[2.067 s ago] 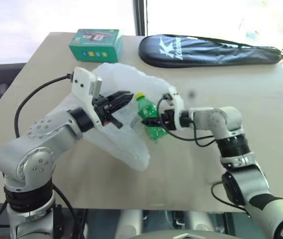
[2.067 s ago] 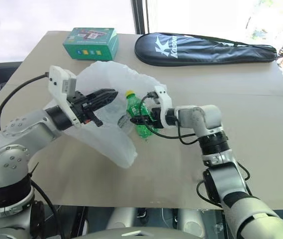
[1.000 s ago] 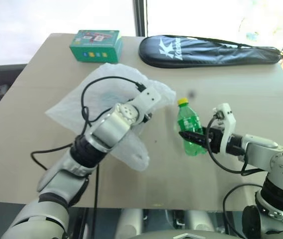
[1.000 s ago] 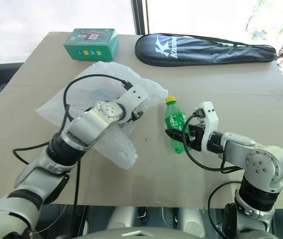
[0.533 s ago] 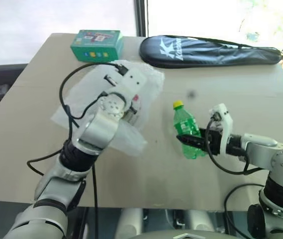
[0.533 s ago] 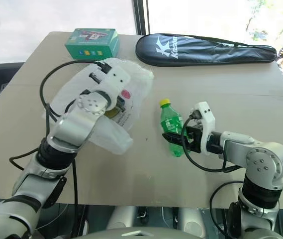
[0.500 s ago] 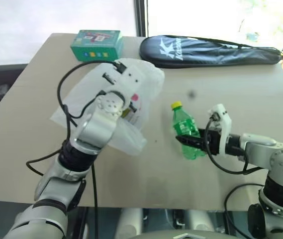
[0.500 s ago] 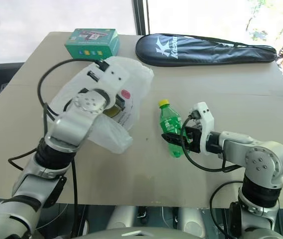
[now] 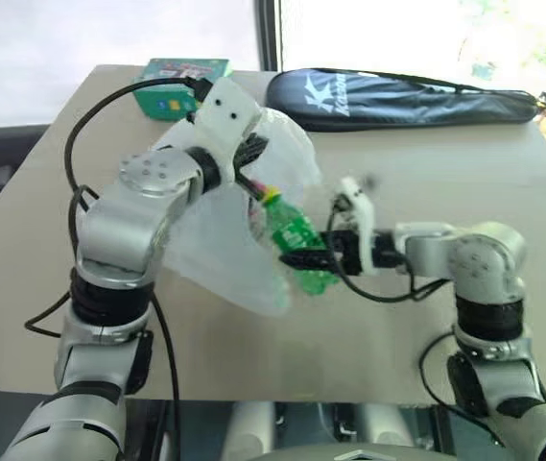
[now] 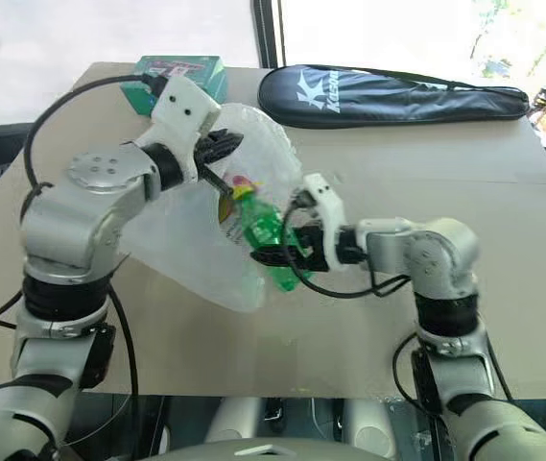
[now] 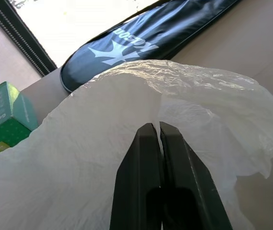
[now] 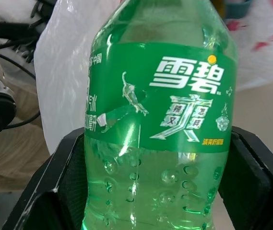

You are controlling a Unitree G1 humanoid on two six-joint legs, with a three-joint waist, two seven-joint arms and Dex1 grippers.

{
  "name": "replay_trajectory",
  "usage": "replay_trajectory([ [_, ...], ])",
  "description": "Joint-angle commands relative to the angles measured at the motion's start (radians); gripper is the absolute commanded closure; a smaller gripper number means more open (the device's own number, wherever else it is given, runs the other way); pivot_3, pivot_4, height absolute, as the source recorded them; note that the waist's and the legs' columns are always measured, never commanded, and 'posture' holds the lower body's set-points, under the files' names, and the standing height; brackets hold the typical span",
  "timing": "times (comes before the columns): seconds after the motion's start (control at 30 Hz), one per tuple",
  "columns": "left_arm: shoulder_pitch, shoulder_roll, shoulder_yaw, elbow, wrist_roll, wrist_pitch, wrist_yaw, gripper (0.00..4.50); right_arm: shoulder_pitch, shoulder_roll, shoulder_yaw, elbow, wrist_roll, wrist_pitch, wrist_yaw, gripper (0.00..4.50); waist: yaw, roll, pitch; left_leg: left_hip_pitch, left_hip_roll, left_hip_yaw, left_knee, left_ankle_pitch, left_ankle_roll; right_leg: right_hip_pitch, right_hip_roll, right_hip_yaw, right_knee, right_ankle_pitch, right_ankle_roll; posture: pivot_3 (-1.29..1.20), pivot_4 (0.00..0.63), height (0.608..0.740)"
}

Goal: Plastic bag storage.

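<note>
Left gripper (image 11: 156, 128) is clamped tight on a pinch of the plastic bag (image 9: 225, 240), fingers (image 11: 141, 163) pressed together with the film caught between them. It holds the bag's upper edge raised off the table (image 9: 503, 173), so the bag hangs as a white translucent drape down to about table centre, its lower fold touching the surface at roughly 6 o'clock from the gripper.

Right gripper (image 10: 274, 257) grips a green bottle (image 10: 268, 230) across its lower body, 1 black finger (image 12: 64, 167) on each side. Bottle is tilted, yellow cap up toward 11 o'clock, cap end against or just inside the bag's open edge; can't tell which. Bottle sits at about 4 o'clock from the left gripper, close to it. Right arm reaches in from 3 o'clock, pointing toward 9 o'clock.

Faint red print shows on the bag near the bottle cap.

Green box (image 10: 157, 69) at 12 o'clock from the left arm, at the table's far edge, partly hidden behind the wrist. Black racket cover (image 9: 407, 96) lies along the far edge at about 1 o'clock from the bag, well apart from both grippers.
</note>
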Motion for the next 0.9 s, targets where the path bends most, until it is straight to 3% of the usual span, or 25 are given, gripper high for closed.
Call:
replay_trajectory([
  [0.03,0.018,0.041,0.054,-0.115,-0.067,0.018,-0.057,4.46,-0.12,0.053,0.06,0.214,-0.105,-0.191,0.031,1.42,0.003,0.0,0.0,0.0,0.0,0.0,0.0,0.0,0.0,0.0,0.0,0.0,0.0,0.0,0.0,0.0,0.15,0.74],
  [0.17,0.043,0.051,0.081,-0.163,-0.104,0.072,-0.051,4.46,-0.279,0.155,0.081,0.54,-0.238,-0.44,0.038,1.42,-0.004,0.0,0.0,0.0,0.0,0.0,0.002,0.0,0.0,0.0,0.0,0.0,0.003,0.0,0.0,0.0,0.15,0.74],
  [0.27,0.051,0.022,0.099,-0.169,-0.118,0.123,-0.009,4.46,-0.411,0.26,0.069,0.832,-0.325,-0.697,0.087,1.42,-0.008,0.0,0.0,0.001,0.001,0.0,0.003,0.0,0.0,-0.001,0.001,0.001,0.005,0.0,0.0,0.0,0.15,0.74],
  [0.37,0.046,-0.021,0.116,-0.166,-0.12,0.163,0.041,4.46,-0.471,0.295,0.102,1.017,-0.434,-0.912,0.125,1.42,-0.003,0.0,0.0,0.0,0.001,0.0,0.002,0.0,0.0,-0.001,0.001,0.001,0.003,0.0,0.0,0.0,0.15,0.74],
  [0.43,0.051,-0.042,0.12,-0.156,-0.105,0.168,0.078,4.5,-0.492,0.321,0.062,1.088,-0.426,-0.973,0.169,0.38,0.004,-0.001,0.0,0.0,0.0,0.0,0.002,0.0,0.0,0.0,0.0,0.0,0.002,0.0,0.0,0.0,0.15,0.74],
  [0.5,0.06,-0.055,0.124,-0.15,-0.094,0.149,0.102,4.5,-0.499,0.328,0.045,1.116,-0.441,-1.024,0.188,0.03,0.003,-0.001,0.0,-0.001,0.0,-0.001,0.002,0.0,0.001,0.001,-0.001,-0.001,0.0,0.0,0.0,0.0,0.15,0.74],
  [0.73,0.086,-0.116,0.141,-0.082,-0.08,0.102,0.175,4.5,-0.349,0.245,0.05,0.829,-0.461,-0.99,0.246,0.03,0.001,-0.001,0.0,0.0,0.001,-0.001,0.002,0.0,0.0,0.001,0.0,-0.001,0.001,0.0,0.0,0.0,0.15,0.74],
  [0.9,0.102,-0.149,0.161,0.004,-0.109,-0.036,0.139,4.5,-0.069,0.103,0.152,0.314,-0.485,-0.953,0.292,0.03,0.003,-0.001,0.0,-0.001,0.0,-0.001,0.002,0.0,0.0,0.001,-0.002,-0.001,0.001,0.001,0.001,0.0,0.15,0.74],
])
